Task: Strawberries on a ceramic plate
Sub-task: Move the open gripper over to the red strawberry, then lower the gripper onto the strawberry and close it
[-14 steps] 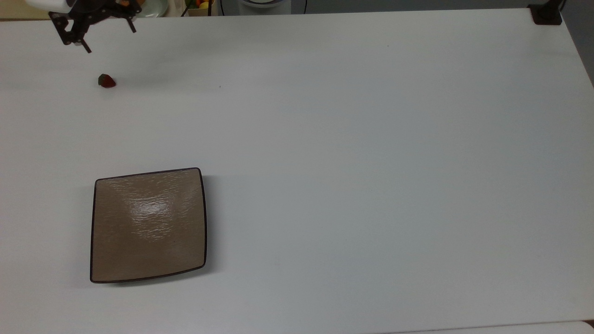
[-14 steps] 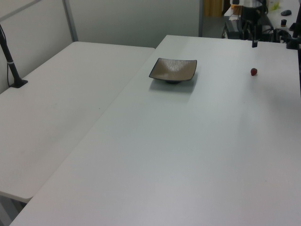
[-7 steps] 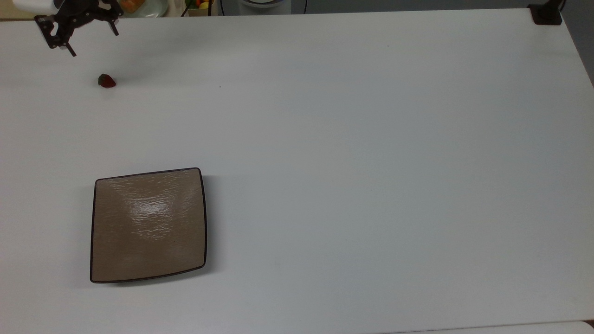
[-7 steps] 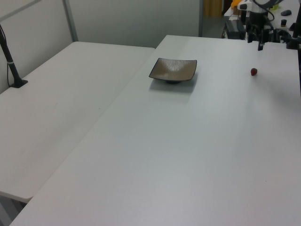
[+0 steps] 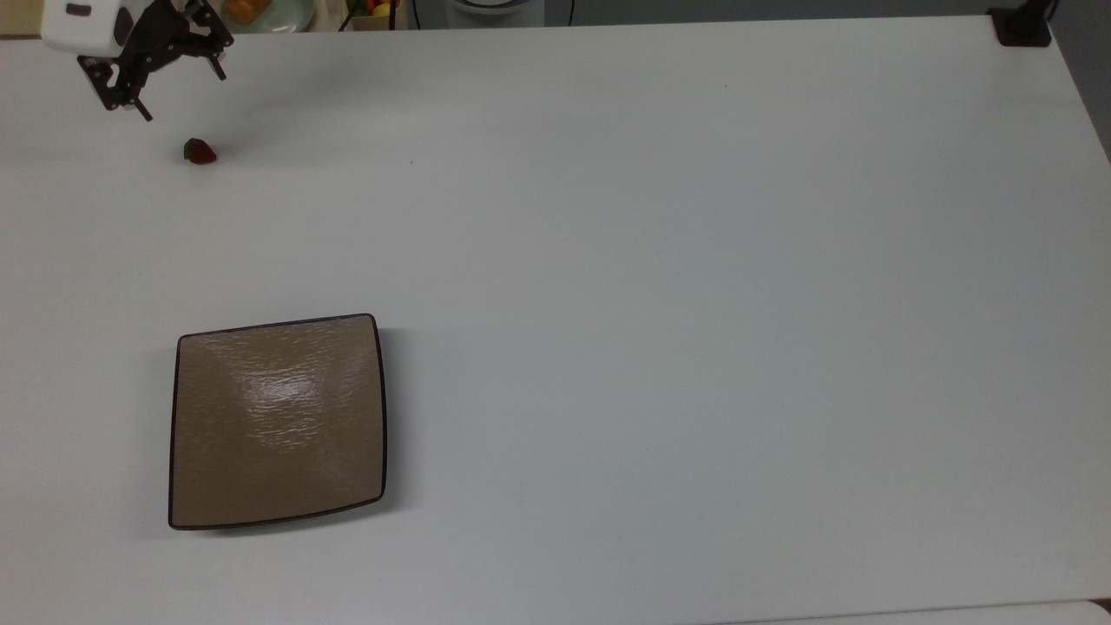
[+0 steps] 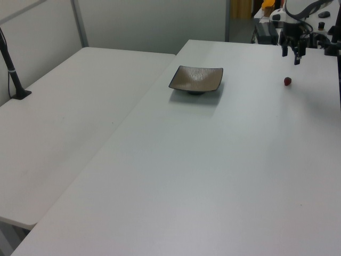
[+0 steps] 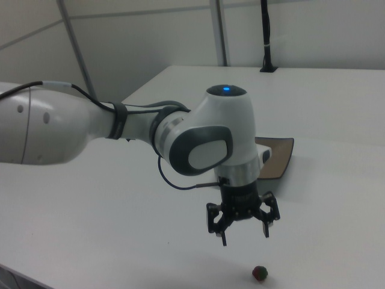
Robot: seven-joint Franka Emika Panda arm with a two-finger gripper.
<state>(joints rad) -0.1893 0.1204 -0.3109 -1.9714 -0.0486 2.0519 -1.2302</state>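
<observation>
A broad white table fills the room, with pale partition walls behind it in the left view. The large square glossy tan-brown ceramic plate with a thin dark rim sits bare toward the top view's lower left. The tiny red strawberry with a green cap lies on the table, well apart from the plate. The black two-finger gripper of the white arm hangs above the table near the strawberry, fingers spread and holding nothing.
</observation>
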